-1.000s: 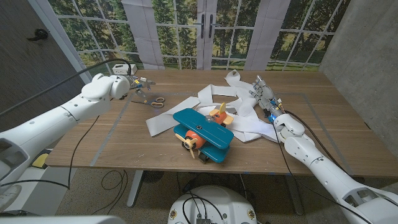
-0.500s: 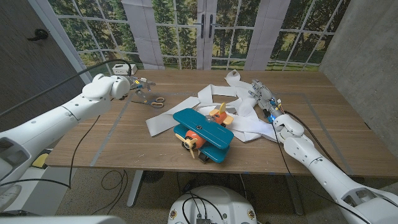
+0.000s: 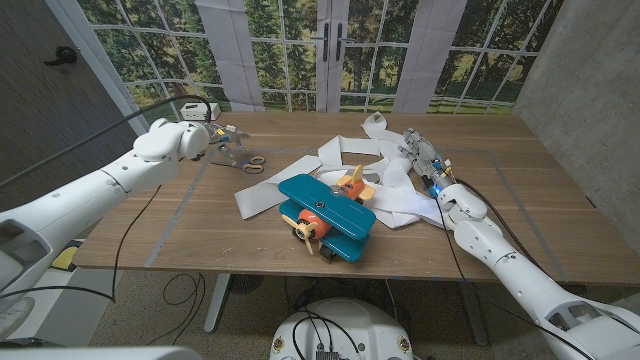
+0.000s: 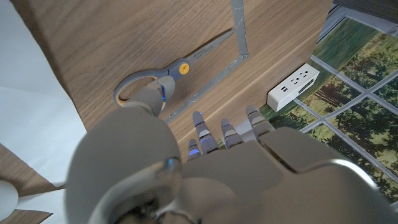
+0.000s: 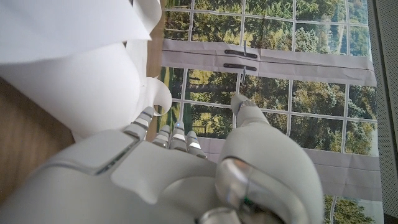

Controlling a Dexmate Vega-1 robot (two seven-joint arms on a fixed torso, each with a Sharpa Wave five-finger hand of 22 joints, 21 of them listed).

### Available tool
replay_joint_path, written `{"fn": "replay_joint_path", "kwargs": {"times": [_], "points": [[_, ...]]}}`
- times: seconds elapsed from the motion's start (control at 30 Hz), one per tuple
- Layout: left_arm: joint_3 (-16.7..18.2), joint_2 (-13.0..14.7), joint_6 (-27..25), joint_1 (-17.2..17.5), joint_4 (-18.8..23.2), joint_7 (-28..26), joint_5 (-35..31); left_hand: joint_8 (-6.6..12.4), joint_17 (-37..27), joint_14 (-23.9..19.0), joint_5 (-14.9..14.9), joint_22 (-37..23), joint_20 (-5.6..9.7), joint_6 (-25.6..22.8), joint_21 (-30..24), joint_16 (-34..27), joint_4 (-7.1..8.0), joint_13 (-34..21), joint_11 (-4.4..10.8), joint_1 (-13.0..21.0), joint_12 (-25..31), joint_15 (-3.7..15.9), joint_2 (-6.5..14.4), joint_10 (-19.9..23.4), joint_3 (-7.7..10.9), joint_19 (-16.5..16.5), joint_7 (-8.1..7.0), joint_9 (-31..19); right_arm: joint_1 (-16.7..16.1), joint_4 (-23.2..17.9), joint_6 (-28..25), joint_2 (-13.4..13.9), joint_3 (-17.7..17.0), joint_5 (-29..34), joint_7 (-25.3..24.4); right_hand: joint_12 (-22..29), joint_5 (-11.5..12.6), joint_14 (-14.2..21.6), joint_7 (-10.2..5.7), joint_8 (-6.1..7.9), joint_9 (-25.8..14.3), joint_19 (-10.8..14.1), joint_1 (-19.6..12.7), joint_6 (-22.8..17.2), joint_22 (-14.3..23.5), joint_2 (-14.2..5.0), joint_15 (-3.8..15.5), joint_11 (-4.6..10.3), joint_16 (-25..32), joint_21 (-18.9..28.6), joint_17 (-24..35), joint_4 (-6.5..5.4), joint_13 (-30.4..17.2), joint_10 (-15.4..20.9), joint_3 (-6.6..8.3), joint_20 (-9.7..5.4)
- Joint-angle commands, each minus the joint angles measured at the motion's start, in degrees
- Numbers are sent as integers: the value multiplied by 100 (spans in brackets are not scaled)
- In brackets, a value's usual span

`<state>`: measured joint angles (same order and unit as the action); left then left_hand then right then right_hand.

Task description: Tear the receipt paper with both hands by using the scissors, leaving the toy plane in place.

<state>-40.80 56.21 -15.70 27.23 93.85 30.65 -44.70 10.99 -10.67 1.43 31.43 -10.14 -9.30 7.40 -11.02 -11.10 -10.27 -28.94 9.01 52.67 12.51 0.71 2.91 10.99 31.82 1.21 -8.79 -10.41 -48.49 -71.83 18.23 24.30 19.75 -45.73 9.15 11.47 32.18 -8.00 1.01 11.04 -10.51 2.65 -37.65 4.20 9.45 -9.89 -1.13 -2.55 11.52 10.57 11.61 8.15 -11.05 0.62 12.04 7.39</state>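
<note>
The scissors [image 3: 248,161], with grey handles and an orange pivot, lie flat on the wooden table left of centre; they also appear in the left wrist view [image 4: 163,79]. My left hand [image 3: 222,140] hovers just behind them with its fingers apart and holds nothing; its thumb [image 4: 147,99] hangs over a handle loop. The white receipt paper [image 3: 345,158] winds in loose folds across the table's middle. The teal and orange toy plane [image 3: 325,213] sits on its near part. My right hand [image 3: 422,153] stands upright at the paper's right end, fingers [image 5: 163,135] reaching toward the paper [image 5: 81,81], gripping nothing.
A white power strip [image 4: 293,87] lies at the far left edge behind the scissors. Grey tape lines [image 4: 238,31] mark a rectangle on the table [image 3: 200,225]. Bare wood stretches to the right of my right arm and along the front edge.
My right hand has barely moved. The left hand, the scissors and the plane have stayed put.
</note>
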Motion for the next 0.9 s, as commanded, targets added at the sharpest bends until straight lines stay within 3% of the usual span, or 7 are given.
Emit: {"fn": "replay_joint_path", "kwargs": {"times": [0.03, 0.4, 0.9], "points": [[-176, -135, 14, -145, -254, -53, -162, 1, -7, 73, 49, -13, 10, 55, -39, 10, 17, 2, 15, 78, 30, -20, 11, -10, 54, -11, 1, -18, 37, 133, 16, -126, -53, -196, 158, 17, 113, -17, 16, 17, -28, 2, -11, 9, 16, 50, -39, -26, 26, 13, 25, -20, -28, 17, 64, 74], [-358, -282, -116, -250, -387, -76, -475, 6, -4, 79, 93, -14, 0, 51, -38, 11, 24, 11, -23, 104, 26, -42, -10, -38, 67, -17, 12, -19, 21, 164, 44, -169, -88, -246, 188, 20, 345, -11, 12, 19, -27, 4, 1, -2, 14, 70, -27, -8, 32, 12, 29, -27, -28, 31, 120, 71], [-458, -248, 231, -288, -350, -58, -625, 9, -11, 80, 184, -16, 39, 49, -36, 5, 34, 23, 38, 162, 37, -8, 6, -35, 118, -33, -9, -19, -44, 129, 50, -203, -135, -303, 136, 25, 528, -8, 3, 23, -27, 5, 69, -22, 15, 120, -34, -29, 36, 12, 34, -60, -28, 50, 132, 65]]}}
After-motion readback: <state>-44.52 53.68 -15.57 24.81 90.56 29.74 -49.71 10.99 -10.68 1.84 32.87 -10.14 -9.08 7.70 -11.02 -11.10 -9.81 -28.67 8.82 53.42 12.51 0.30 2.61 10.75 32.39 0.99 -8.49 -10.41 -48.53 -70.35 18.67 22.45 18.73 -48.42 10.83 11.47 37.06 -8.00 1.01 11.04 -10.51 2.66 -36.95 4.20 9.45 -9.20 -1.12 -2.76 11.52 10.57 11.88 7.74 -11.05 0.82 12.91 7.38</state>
